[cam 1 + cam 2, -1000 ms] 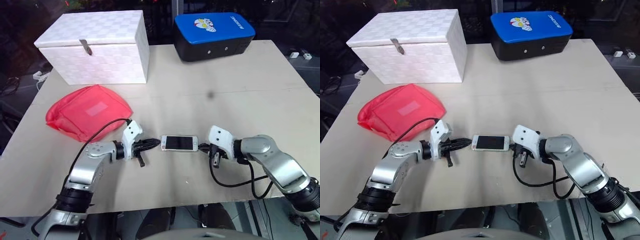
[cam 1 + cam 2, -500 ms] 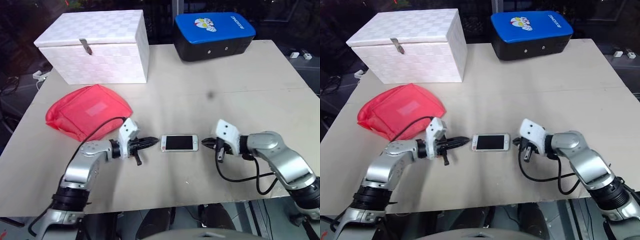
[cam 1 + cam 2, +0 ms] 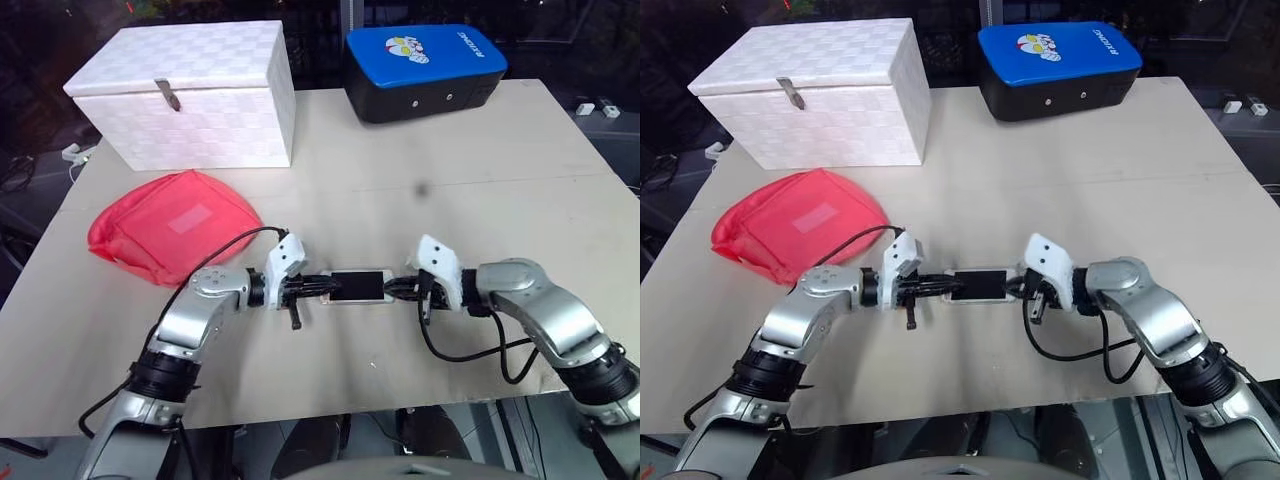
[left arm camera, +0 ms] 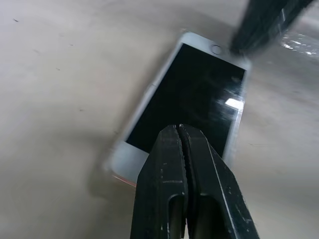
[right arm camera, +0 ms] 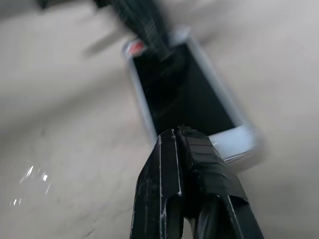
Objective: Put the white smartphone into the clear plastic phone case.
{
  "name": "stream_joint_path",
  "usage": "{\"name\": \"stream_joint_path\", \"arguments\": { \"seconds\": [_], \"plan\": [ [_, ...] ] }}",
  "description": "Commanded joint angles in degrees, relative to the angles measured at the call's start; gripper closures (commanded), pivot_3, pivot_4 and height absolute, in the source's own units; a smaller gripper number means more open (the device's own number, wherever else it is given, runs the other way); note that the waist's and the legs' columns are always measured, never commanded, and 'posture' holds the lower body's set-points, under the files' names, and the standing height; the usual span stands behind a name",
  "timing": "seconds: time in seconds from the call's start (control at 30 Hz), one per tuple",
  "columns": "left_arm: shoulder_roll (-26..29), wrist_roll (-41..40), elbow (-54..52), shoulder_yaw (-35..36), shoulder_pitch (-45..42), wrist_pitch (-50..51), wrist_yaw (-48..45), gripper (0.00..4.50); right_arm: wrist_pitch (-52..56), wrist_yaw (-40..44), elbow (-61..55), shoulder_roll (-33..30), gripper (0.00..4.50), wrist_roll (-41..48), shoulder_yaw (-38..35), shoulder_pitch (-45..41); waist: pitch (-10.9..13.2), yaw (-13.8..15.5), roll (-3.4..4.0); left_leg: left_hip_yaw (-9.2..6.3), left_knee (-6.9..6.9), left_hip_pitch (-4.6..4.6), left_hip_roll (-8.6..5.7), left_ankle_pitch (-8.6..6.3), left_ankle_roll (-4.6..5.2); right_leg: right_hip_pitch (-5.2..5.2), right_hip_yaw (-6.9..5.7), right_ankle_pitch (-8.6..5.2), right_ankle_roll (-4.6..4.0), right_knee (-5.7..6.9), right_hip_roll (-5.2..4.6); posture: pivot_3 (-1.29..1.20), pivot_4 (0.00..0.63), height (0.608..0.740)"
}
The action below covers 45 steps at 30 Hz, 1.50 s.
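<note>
The white smartphone (image 3: 357, 286) lies flat, screen up, near the table's front edge, between my two grippers. My left gripper (image 3: 320, 287) is shut, its tips over the phone's left end; in the left wrist view the closed fingers (image 4: 172, 164) overlap the phone's (image 4: 194, 94) near white bezel. My right gripper (image 3: 393, 288) is also shut, tips at the phone's right end, and its fingers (image 5: 179, 159) cover the near bezel of the phone (image 5: 182, 94). Neither gripper holds anything. The clear plastic phone case is too faint to make out.
A red fabric pouch (image 3: 175, 225) lies to the left behind my left arm. At the back of the table (image 3: 480, 190) stand a white lidded box (image 3: 190, 95) and a blue-topped black case (image 3: 425, 70). Cables trail from both wrists.
Half a second ago both shut grippers stood a short gap away from the phone's ends. Both have now moved inward until their tips meet the phone. The phone has stayed put.
</note>
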Motion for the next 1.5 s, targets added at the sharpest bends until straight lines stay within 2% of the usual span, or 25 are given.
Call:
{"name": "stream_joint_path", "arguments": {
  "seconds": [0.03,0.2,0.43,0.5,0.63,1.13,1.27,1.43,1.5],
  "plan": [
    [0.1,1.6,0.4,-1.2,1.1,0.4,0.5,4.45,-0.1,1.6,4.5,-1.4,4.5,-3.5,4.0,-2.4,0.0,-0.2,-0.02,0.0,0.0,0.0,0.0,0.0,0.0,0.0,-0.01,0.0,0.0,0.0,0.0,0.0,0.15,0.74],
    [-0.1,1.7,-0.5,-1.1,1.7,0.7,1.7,4.45,-1.5,7.2,10.3,-4.6,4.5,-7.9,11.3,-5.6,-0.3,-0.5,-0.1,-0.01,0.01,0.1,0.0,0.0,0.0,0.09,-0.03,0.0,0.0,0.02,0.0,0.0,0.15,0.74],
    [-0.4,2.3,-1.1,-1.7,2.5,0.5,2.5,4.45,-5.0,12.5,15.2,-3.8,4.5,-11.5,16.0,-8.3,-0.9,-0.6,-0.24,-0.01,0.0,0.19,0.0,0.0,0.0,0.14,-0.01,0.0,0.0,0.02,0.0,0.0,0.15,0.74],
    [-0.4,2.4,-1.3,-1.9,2.6,0.6,2.7,4.45,-6.0,13.3,16.4,-3.1,4.5,-12.2,16.6,-8.7,-1.2,-0.6,-0.3,-0.01,-0.01,0.31,0.0,-0.01,0.0,0.23,0.0,0.0,0.0,0.01,0.0,0.0,0.15,0.74],
    [-0.4,2.5,-1.4,-1.9,2.7,0.6,2.9,4.45,-8.7,14.3,18.2,-1.0,4.5,-13.6,16.7,-9.3,-1.3,-0.6,-0.31,-0.01,-0.26,1.18,0.01,-0.2,0.3,1.05,0.0,-0.04,0.03,-0.18,0.01,0.0,0.15,0.74],
    [-0.8,3.4,-1.5,-2.6,2.9,0.0,3.2,4.45,-11.3,15.3,21.2,2.0,4.5,-18.8,16.3,-9.3,-1.4,-1.1,-0.23,0.11,-0.3,1.41,0.1,-0.2,0.29,1.08,0.15,-0.03,0.01,-0.01,0.14,0.0,0.15,0.74],
    [-0.9,3.1,-1.7,-2.0,3.5,-0.7,3.4,4.45,-15.2,11.8,20.0,2.5,4.5,-18.8,11.8,-7.6,-1.4,-1.1,-0.25,0.11,-0.3,1.47,0.1,-0.2,0.3,1.16,0.16,-0.03,0.02,-0.02,0.14,0.0,0.15,0.74],
    [-2.7,-0.6,-4.1,2.4,5.9,-3.1,4.6,4.45,-17.6,3.6,11.3,6.3,4.5,-11.3,-3.7,-1.9,-1.1,-0.9,0.03,0.12,-0.33,1.41,0.11,-0.2,0.29,1.08,0.19,-0.04,0.02,-0.01,0.14,0.0,0.15,0.74],
    [-3.6,-2.2,-5.5,4.4,7.0,-4.2,5.1,4.45,-15.1,0.8,6.8,7.7,4.5,-7.7,-8.9,0.5,-0.9,-0.7,0.06,0.11,-0.24,0.93,0.1,-0.04,0.03,0.69,0.17,-0.01,0.0,0.03,0.13,0.0,0.15,0.74]
  ]
}}
